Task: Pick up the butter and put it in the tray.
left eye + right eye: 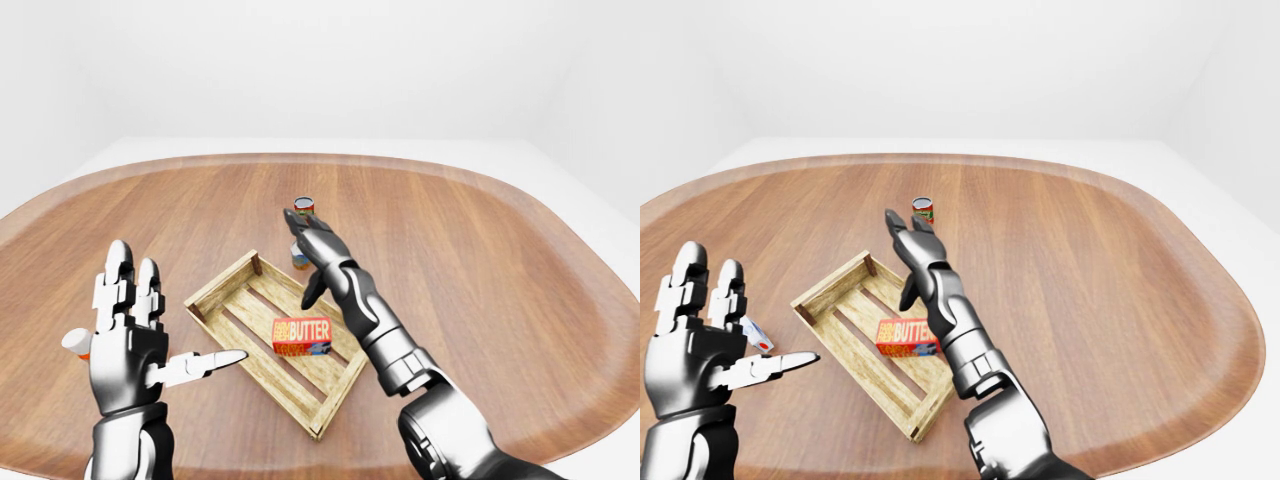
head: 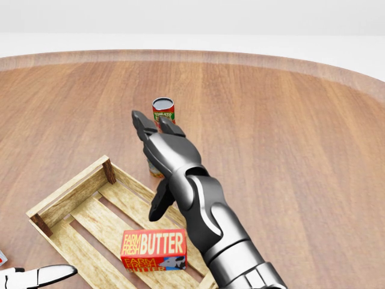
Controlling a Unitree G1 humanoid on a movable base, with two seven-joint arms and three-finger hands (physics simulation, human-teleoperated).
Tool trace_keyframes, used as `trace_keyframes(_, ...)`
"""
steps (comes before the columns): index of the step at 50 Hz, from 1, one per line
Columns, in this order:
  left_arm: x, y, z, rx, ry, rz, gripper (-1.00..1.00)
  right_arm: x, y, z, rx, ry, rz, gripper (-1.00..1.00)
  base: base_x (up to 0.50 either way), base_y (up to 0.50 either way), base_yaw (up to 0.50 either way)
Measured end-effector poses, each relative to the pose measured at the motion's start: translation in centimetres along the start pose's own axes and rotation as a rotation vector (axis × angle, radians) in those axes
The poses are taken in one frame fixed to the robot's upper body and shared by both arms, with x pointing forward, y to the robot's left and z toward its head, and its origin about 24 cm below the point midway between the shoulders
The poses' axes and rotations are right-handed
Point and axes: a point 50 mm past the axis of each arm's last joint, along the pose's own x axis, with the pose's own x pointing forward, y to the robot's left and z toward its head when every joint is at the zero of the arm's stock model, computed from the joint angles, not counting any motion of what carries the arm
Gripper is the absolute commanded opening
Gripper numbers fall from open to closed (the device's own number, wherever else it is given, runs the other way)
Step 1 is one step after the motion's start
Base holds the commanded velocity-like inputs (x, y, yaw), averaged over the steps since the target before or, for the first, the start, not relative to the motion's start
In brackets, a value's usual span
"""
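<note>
Bright, even, sharp render; faint shadows

We see open tabletop right of the tray, while two cans stand just above it.

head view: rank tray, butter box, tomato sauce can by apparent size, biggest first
1. Wooden tray, largest by far.
2. Butter box.
3. Tomato sauce can, smallest as seen, but it sits higher in the view and the right hand partly hides it, so true size is unsure.
</note>
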Motion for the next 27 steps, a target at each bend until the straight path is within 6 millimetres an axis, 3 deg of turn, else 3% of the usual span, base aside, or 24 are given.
trace_keyframes(18,0.0,0.2,-0.1,0.0,0.001,0.005,1.0,-5.5,-6.6,0.7,-0.038,-0.122,-0.272,1.0,0.0,0.0,0.0)
trace_keyframes(27,0.1,0.1,-0.1,-0.001,0.003,0.005,1.0,-8.0,-8.2,1.0,-0.056,-0.157,-0.371,1.0,0.0,0.0,0.0)
